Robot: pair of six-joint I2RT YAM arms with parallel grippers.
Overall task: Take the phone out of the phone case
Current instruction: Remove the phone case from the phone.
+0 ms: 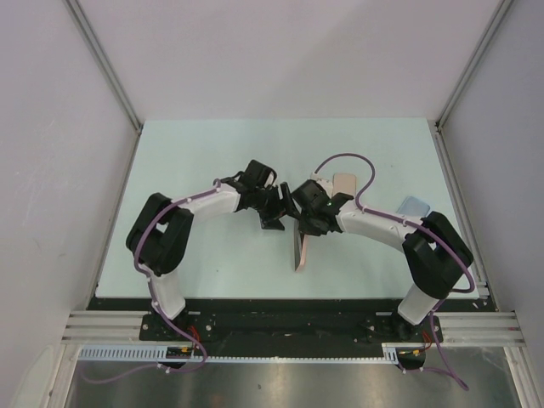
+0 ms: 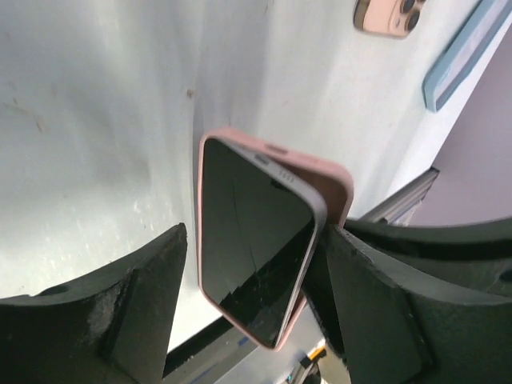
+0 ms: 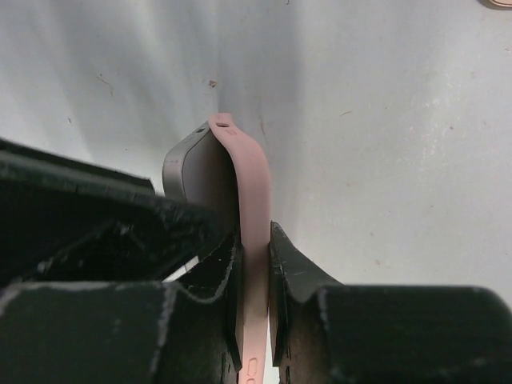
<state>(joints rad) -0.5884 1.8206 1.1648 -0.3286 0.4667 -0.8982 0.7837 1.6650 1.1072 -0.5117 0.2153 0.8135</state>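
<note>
Above table (image 1: 212, 153) centre: right pincer (image 3: 254, 240) clenched on pink phone case (image 3: 254, 176) wall; left pincer (image 2: 252, 248) released, straddling phone (image 2: 240, 200).

A pale green table (image 1: 212, 153) sits enclosed by plain white walls (image 1: 289, 51) with 2 aluminium corner posts (image 1: 104, 64).

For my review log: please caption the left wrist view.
Open left gripper straddles a black-screened phone sitting partly out of its pink silicone case, above the pale table.
</note>
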